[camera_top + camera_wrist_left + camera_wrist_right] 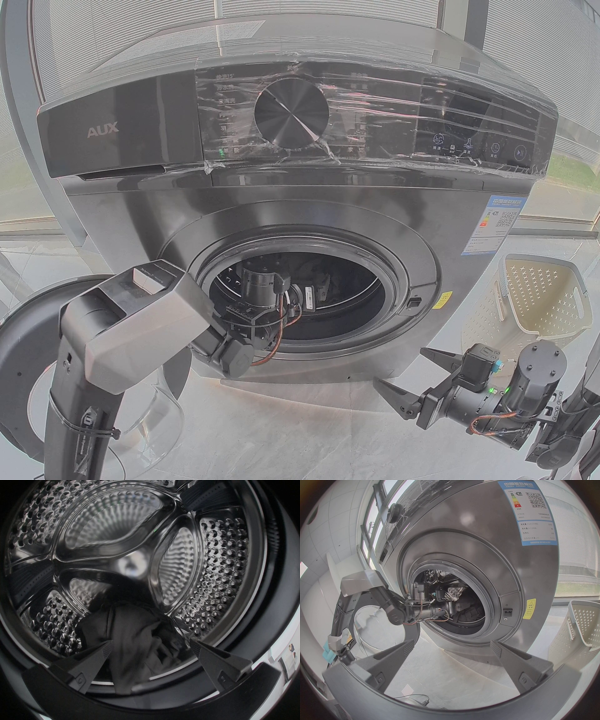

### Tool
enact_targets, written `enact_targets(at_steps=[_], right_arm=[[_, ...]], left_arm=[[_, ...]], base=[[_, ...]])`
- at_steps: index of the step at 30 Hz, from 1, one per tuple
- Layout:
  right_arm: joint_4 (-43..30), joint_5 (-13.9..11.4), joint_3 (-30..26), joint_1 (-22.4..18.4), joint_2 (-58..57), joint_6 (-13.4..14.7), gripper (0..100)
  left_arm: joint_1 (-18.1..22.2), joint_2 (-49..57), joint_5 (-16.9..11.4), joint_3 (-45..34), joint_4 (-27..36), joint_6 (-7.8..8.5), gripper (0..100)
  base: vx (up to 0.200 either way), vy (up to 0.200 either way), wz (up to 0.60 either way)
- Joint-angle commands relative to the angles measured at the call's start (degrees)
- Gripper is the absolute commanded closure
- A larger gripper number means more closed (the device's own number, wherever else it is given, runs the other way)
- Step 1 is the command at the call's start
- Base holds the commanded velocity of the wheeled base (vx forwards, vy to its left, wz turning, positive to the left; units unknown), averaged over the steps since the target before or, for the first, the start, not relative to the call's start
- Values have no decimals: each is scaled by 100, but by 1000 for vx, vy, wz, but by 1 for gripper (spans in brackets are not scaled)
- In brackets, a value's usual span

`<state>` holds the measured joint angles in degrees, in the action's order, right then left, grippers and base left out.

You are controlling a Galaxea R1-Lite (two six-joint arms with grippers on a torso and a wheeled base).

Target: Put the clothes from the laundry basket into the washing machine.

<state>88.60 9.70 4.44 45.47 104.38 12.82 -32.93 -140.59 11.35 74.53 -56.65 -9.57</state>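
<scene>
The silver washing machine (pixel 350 212) stands with its round port (pixel 350 294) uncovered. My left arm reaches through the port, and the left gripper (pixel 150 642) is open inside the steel drum (pixel 215 561). A dark garment (pixel 131 642) lies crumpled on the drum floor just beyond its fingertips, untouched. My right gripper (pixel 400 369) hangs open and empty low over the floor, in front of the machine's lower right corner. The cream perforated laundry basket (pixel 544 300) stands to the right of the machine; no clothes show in the part I see.
The machine's door (pixel 31 350) is swung out to the left, its glass bowl (pixel 125 406) beside my left arm. Pale tiled floor (pixel 300 431) lies open in front of the machine. Windows run behind.
</scene>
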Motion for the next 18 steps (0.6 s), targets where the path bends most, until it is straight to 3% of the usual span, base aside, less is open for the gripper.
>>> enact_targets(at_steps=[1,13,16,18], right_arm=[[-1,14,-13,32,-66,1,0],[-1,5,-233,102,-93,-8,0],[-1,14,-250,120,-110,-8,0],[-1,23,-312,137,-119,-8,0]], left_arm=[[-487,1069,-10,-1354,-391,-107,0],[-979,1974,-221,-3788,-1612,-115,0],[-1111,2238,-221,-4105,-1691,-177,0],[-1304,2722,-212,-4518,-1691,-397,0]], base=[[0,0,0],[0,0,0],[0,0,0],[0,0,0]])
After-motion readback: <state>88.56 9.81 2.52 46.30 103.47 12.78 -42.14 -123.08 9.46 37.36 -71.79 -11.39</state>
